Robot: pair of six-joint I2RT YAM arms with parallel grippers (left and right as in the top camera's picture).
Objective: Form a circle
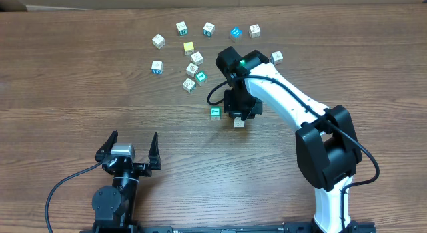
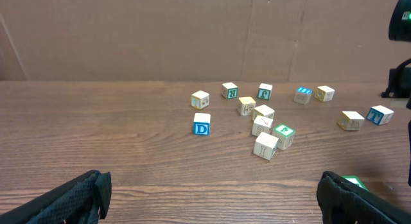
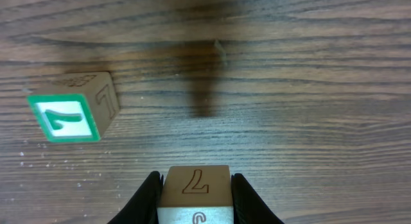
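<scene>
The circle [image 1: 191, 69] is a tight group of three whitish letter cubes and one green-topped cube at the table's middle back; the left wrist view shows the circle [image 2: 262, 126] at centre right. My right gripper [image 1: 238, 119] is nearer the front, shut on a pale wooden letter cube [image 3: 195, 185], with a finger pressed on each side. A green-framed cube [image 3: 70, 115] lies just left of it on the table, also seen as the green-framed cube [image 1: 215, 113] from above. My left gripper [image 1: 133, 135] rests at the front left, open and holding nothing.
Loose letter cubes lie scattered across the back: a yellow one [image 1: 189, 48], a blue-topped one [image 1: 235, 33], a blue-lettered one [image 1: 157, 67] and several whitish ones. The right arm [image 1: 293, 103] reaches in from the front right. A cardboard wall [image 2: 192, 31] stands behind the table.
</scene>
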